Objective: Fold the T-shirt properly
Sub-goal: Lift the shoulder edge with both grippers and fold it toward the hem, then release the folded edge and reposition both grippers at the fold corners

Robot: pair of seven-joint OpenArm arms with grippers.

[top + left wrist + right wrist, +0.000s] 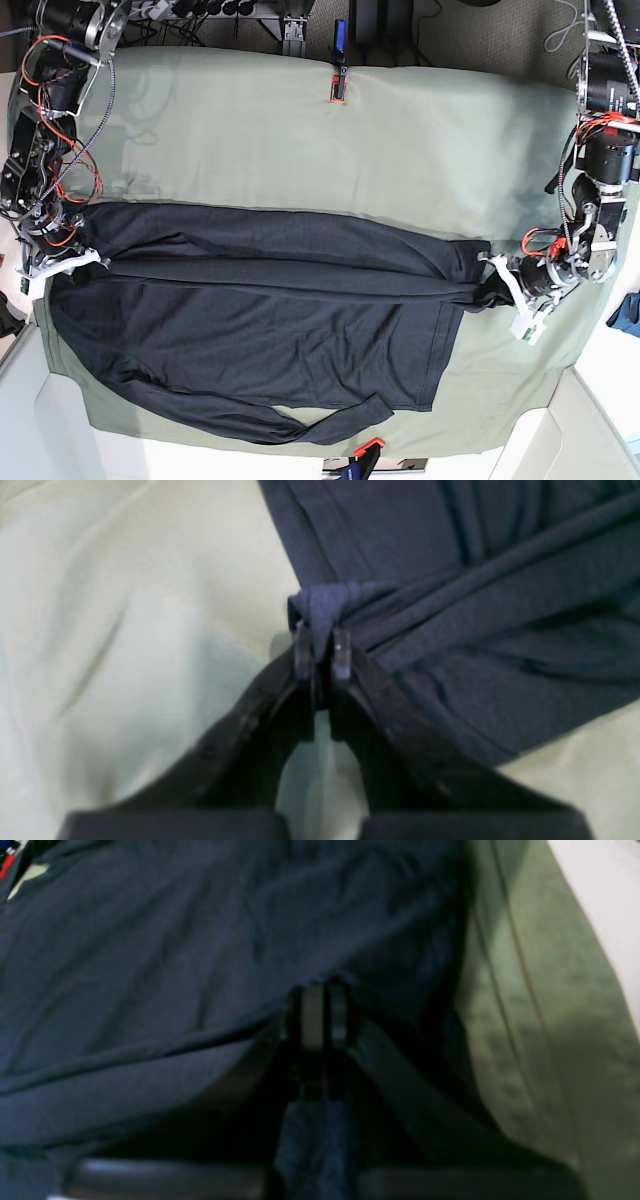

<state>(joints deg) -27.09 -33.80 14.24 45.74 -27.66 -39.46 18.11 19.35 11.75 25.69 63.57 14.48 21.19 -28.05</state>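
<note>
Both grippers, left (pixel 322 645) and right (pixel 324 1012), are clenched on opposite ends of the thin dark navy knit T-shirt (pixel 260 320), stretched across the olive-green table cloth (pixel 300 140); next, probably let go of the held fold.

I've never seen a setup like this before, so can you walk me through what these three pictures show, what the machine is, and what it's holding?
This is a robot with two arms working at a table. One picture looks down from above; the other two come from small cameras mounted on each arm's wrist, looking along its grasping tool.

On the table lies an olive-green cloth, and on it a large dark T-shirt with long sleeves, spread wide and already partly folded along its upper edge.

The left tool sits at the right side of the overhead picture. Its wrist camera shows its jaws shut on a bunched corner of the shirt. The right tool, at the left side of the overhead picture, is also shut on the shirt's fabric, though that close-up is dark and blurred.

So both arms grip opposite ends of the shirt.
</note>
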